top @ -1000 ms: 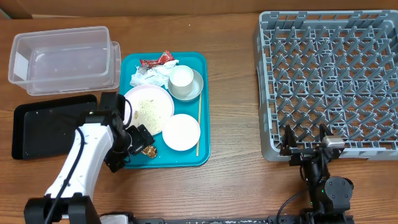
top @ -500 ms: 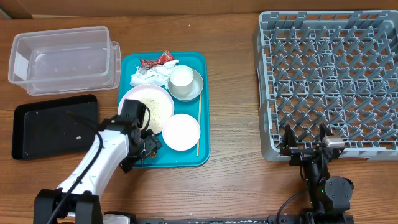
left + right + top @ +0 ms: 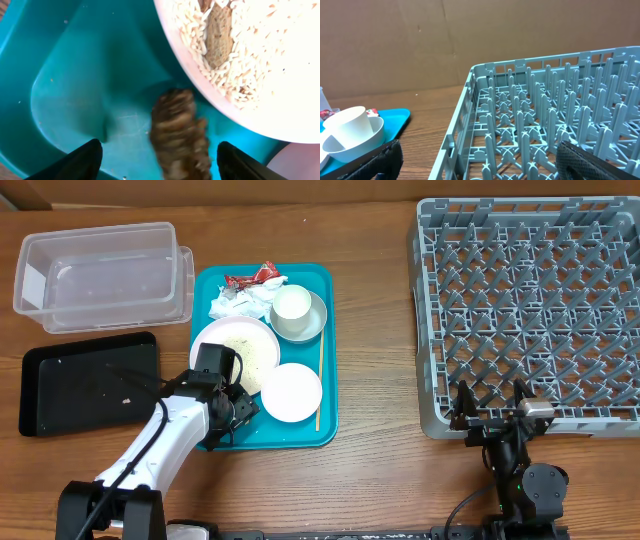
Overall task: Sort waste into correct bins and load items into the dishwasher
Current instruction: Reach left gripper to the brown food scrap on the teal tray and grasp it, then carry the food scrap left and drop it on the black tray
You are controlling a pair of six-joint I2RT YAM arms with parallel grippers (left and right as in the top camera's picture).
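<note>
My left gripper (image 3: 236, 414) is open over the front left corner of the teal tray (image 3: 327, 380). In the left wrist view its fingers (image 3: 160, 157) straddle a brown food scrap (image 3: 179, 134) that lies on the tray (image 3: 75, 75) beside the white plate with rice (image 3: 280, 75). The plate (image 3: 245, 350), a white bowl (image 3: 291, 392), a cup (image 3: 292, 305) in a grey bowl (image 3: 318, 320), crumpled wrappers (image 3: 238, 302) and a chopstick (image 3: 319, 380) sit on the tray. My right gripper (image 3: 490, 412) is open and empty at the front edge of the grey dish rack (image 3: 530, 310).
A clear plastic bin (image 3: 100, 275) stands at the back left, a black tray (image 3: 80, 380) in front of it. The right wrist view shows the rack (image 3: 555, 100), the cup (image 3: 350, 125) and the teal tray's corner (image 3: 395, 117).
My left gripper has moved down onto the brown scrap, which now lies between its open fingers. The right arm has not moved.
</note>
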